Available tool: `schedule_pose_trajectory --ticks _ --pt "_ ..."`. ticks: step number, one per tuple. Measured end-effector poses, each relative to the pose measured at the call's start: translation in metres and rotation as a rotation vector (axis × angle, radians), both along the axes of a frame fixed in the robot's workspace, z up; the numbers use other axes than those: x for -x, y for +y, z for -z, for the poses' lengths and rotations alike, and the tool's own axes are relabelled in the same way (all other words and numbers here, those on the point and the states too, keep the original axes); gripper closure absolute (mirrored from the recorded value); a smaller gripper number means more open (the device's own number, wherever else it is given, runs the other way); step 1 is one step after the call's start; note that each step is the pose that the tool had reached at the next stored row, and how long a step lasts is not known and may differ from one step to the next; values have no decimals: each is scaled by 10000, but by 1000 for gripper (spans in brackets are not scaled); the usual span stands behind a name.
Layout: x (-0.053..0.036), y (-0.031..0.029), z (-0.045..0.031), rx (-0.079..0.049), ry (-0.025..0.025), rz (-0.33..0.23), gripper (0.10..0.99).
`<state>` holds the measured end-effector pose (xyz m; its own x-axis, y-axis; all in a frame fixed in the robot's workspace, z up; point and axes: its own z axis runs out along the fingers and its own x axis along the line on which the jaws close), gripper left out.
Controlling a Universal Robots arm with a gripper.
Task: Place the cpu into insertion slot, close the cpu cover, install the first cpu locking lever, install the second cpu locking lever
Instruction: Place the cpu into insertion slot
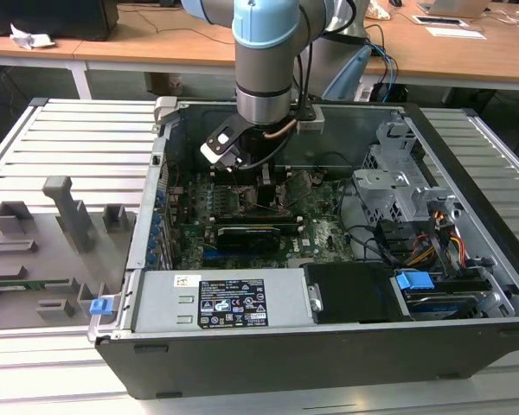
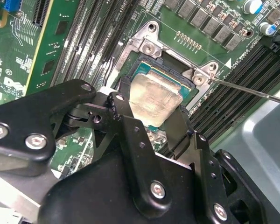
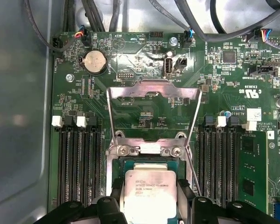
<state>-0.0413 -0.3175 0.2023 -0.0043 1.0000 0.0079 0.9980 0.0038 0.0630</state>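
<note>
— Step in hand?
— Placing the cpu (image 2: 156, 98), gripped tight in the pincer (image 2: 151, 106), right over the insertion slot (image 3: 151, 161), beside the raised, open cpu cover (image 3: 154, 88).
— Next move's demand?
— Likely squareness with the socket rim, gentle seating.

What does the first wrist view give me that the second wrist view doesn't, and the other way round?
First wrist view: the cpu cover standing open behind the socket, with a coin battery and cables beyond it. Second wrist view: a row of dark square chips past the socket, plus the gripper's black linkage. In both wrist views: the cpu in the insertion slot, the gripper closed against two of its sides, and a thin locking lever alongside.
</note>
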Motion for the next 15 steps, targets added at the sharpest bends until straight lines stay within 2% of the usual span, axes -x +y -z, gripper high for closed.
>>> schedule_pose_trajectory --ticks 7,8,9,15 --pt "1 0 5 1 0 3 549" --pt "1 0 5 1 0 3 537" --pt "1 0 5 1 0 3 475" --pt "1 5 9 -55 -1 3 475"
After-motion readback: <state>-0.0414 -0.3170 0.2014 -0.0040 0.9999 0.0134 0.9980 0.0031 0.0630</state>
